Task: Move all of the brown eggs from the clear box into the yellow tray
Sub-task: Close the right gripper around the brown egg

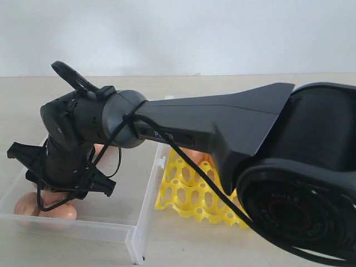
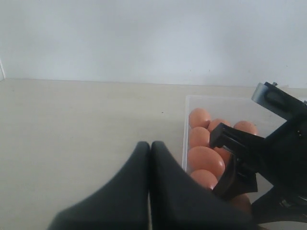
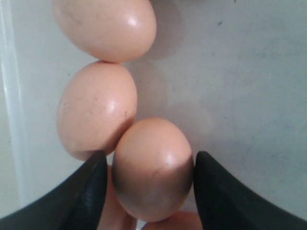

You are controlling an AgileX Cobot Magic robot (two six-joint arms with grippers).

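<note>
My right gripper reaches across into the clear box at the left. Its two black fingers press against the sides of one brown egg. That egg lies partly over its neighbours, and two more brown eggs line up beyond it. The left wrist view shows several eggs in the box beside the right gripper's black body. The left gripper hangs over bare table outside the box, fingers pressed together and empty. The yellow tray sits right of the box, with an egg partly hidden behind the arm.
The right arm and its base cover much of the exterior view, with a black cable trailing over the tray. The box's side wall stands between box and tray. A pale wall rises behind the table.
</note>
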